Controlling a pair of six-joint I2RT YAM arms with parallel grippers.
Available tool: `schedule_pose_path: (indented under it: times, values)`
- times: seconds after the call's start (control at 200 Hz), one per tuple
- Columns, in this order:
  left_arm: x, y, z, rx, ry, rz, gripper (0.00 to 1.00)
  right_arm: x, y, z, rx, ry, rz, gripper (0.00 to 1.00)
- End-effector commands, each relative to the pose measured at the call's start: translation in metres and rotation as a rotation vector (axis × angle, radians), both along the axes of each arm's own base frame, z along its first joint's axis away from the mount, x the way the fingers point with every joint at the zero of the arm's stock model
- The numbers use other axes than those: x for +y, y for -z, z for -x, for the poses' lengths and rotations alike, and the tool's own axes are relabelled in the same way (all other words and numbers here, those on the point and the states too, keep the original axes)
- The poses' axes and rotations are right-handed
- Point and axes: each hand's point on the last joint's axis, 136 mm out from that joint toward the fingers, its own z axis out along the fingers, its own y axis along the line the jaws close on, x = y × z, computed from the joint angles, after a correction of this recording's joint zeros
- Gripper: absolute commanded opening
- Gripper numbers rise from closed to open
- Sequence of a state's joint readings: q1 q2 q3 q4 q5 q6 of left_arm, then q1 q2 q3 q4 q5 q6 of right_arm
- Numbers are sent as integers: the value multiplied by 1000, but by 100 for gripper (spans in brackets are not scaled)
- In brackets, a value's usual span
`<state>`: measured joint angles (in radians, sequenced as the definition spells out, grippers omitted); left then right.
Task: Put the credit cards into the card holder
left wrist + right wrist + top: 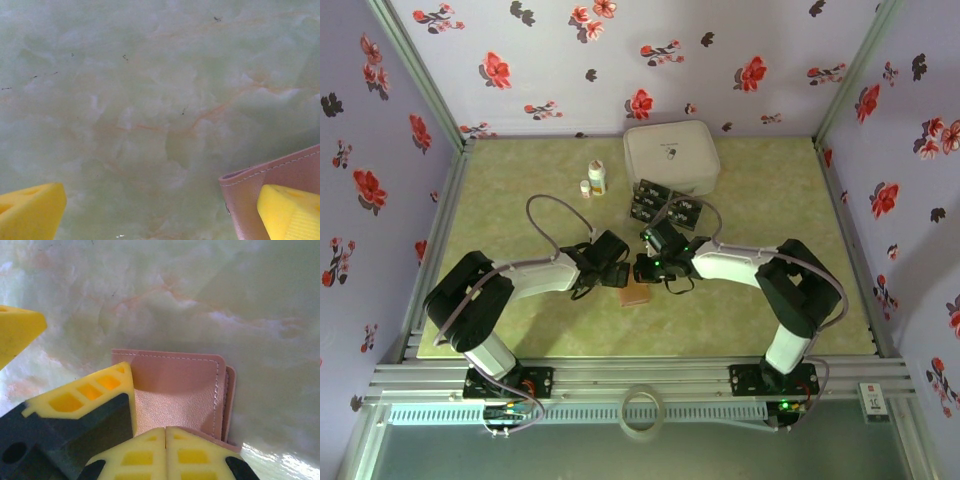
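The reddish-brown card holder (636, 293) lies folded flat on the green marbled table, just in front of both grippers. My left gripper (616, 272) is open wide; in the left wrist view its right finger (292, 210) rests over the card holder's (250, 190) corner, and the left gripper (160, 215) has bare table between its fingers. My right gripper (165, 432) is shut, pads pressed together over the near edge of the card holder (175, 385), with nothing visible between them. The dark credit cards (665, 205) lie in neat rows behind the grippers.
A large white rounded case (671, 156) stands at the back, touching the cards. Two small white bottles (596, 177) stand to its left. A tape ring (640, 412) lies on the frame in front of the table. Flowered walls enclose the table.
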<state>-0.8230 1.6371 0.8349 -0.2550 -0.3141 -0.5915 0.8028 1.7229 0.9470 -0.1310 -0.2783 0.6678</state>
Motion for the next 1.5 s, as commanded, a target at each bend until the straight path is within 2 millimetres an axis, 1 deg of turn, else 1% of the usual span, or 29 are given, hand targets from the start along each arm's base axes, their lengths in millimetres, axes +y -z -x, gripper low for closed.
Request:
schedule_pose_path:
  times: [0.0,0.325,0.54,0.775,1.175,1.35,1.495]
  values:
    - [15,20,11,37,10,-85,100,6,4,0,19,10,-22,0]
    - [15,22,11,39,11,-87,100,-3,21,13,48,6,14,0]
    - [15,22,11,38,11,-88,100,-14,32,22,49,-7,76,0]
    - [15,22,11,41,10,-90,100,-22,34,27,37,-20,119,0]
    - [16,24,12,44,7,-90,100,-20,34,33,39,-39,120,0]
    - [15,24,12,46,7,-90,100,-14,43,39,54,-67,141,0]
    - [11,18,11,51,-3,-56,100,-18,53,44,67,-76,178,0]
